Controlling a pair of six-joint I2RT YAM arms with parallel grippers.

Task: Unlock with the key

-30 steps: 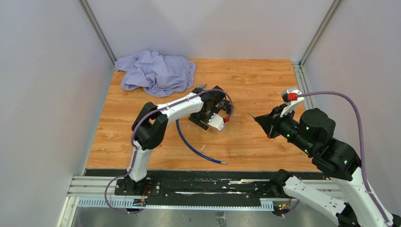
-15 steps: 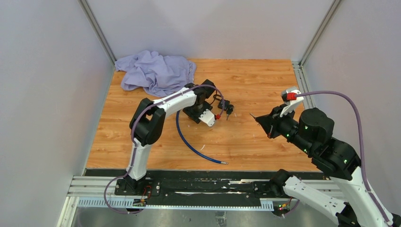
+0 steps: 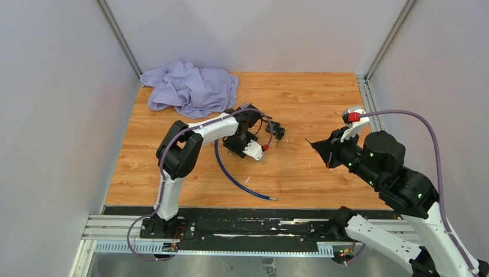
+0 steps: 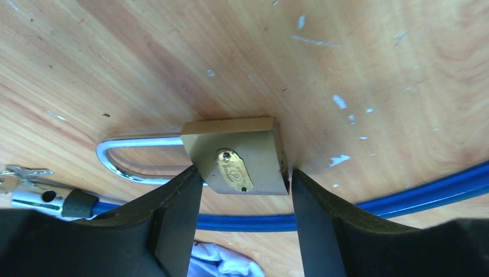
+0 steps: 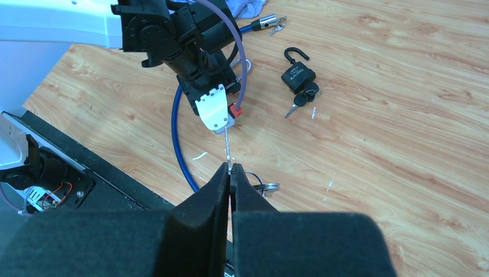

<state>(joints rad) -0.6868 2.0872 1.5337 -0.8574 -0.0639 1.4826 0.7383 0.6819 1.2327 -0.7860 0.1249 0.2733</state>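
Two hands engaged: right hand (image 5: 230, 171) clenched on the thin, slippery key (image 5: 227, 147); left hand (image 4: 245, 178) straddles the heavy, rigid brass padlock (image 4: 239, 161) on the table (image 4: 375, 69), its flat sides the best hold, clamping unclear.

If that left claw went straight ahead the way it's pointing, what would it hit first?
Most likely the brass padlock, lying flat on the table between the open fingers of the left gripper; how close it is remains unclear.

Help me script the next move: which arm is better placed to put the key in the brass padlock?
Right. The right gripper is shut on the key, blade pointing out; the left gripper only flanks the brass padlock, placed to steady it.
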